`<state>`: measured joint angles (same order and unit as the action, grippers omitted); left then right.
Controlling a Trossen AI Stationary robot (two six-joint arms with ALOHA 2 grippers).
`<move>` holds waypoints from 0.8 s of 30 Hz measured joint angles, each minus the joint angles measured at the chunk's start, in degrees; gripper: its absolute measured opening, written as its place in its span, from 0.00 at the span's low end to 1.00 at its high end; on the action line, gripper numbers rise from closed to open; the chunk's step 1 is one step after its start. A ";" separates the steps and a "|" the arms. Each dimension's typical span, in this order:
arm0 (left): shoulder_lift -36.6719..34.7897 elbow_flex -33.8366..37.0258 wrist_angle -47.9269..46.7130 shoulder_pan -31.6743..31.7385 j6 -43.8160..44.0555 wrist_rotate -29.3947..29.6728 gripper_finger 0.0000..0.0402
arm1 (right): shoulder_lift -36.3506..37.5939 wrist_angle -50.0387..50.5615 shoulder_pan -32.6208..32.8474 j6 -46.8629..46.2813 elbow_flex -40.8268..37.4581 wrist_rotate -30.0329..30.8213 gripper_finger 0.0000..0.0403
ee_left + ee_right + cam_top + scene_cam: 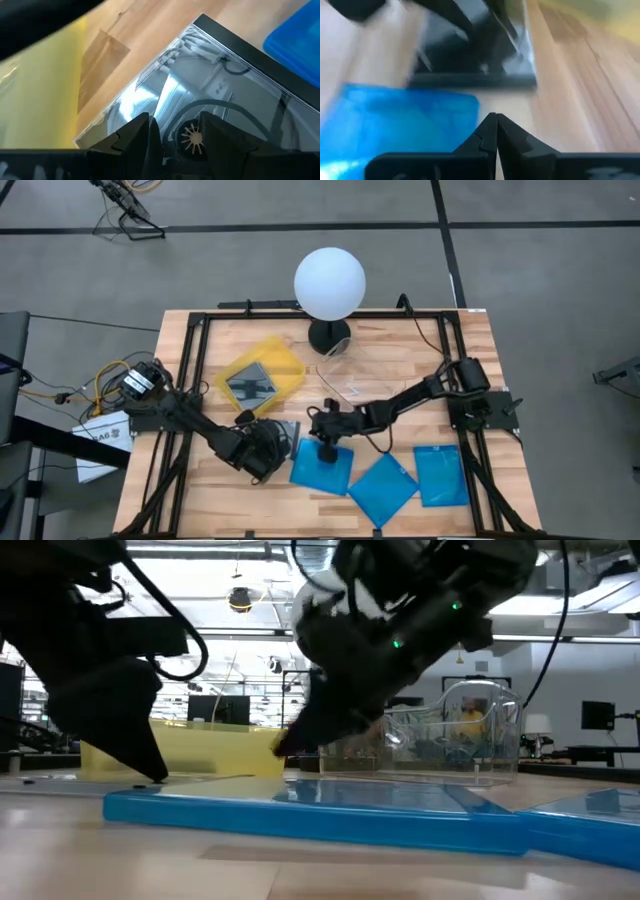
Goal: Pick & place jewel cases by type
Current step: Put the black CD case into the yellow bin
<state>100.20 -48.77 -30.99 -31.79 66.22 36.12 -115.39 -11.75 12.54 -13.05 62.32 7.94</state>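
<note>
Left gripper [262, 452] is hanging low over the clear-faced, dark-edged square jewel case [210, 115] I'm watching, fingers [137, 137] spread above its face, just beside the yellow shallow plastic tray [285, 360]. Right gripper [327, 442] is sitting pressed together at the nearest bright blue flat case [322, 467], empty.

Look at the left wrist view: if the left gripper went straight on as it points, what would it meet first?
Probably the clear case right under the left gripper; its open fingers are both over its face, though contact is unclear.
</note>
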 joint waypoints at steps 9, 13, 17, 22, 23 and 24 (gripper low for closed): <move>0.04 0.02 2.24 3.91 -0.13 1.70 0.43 | 0.02 4.24 -3.16 0.96 1.33 -0.52 0.00; 0.04 0.02 2.25 5.97 -0.22 2.74 0.43 | -0.12 6.65 -3.81 1.01 1.32 -0.89 0.00; 0.04 0.02 2.38 8.12 -0.28 3.31 0.43 | -0.12 8.33 -4.30 1.00 1.32 -0.91 0.00; 0.28 0.02 6.86 9.98 -3.71 3.65 0.43 | -0.12 8.76 -4.79 0.34 1.32 -0.92 0.00; 0.28 0.02 8.17 10.23 -4.56 3.67 0.43 | -0.12 8.75 -4.81 0.01 1.32 -0.91 0.00; 0.28 0.02 9.33 10.43 -5.45 3.69 0.43 | -0.12 8.75 -4.81 -0.05 1.32 -0.91 0.00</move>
<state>100.49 -48.75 -21.66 -21.36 60.77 39.81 -115.50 -3.01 7.73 -13.10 63.64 7.03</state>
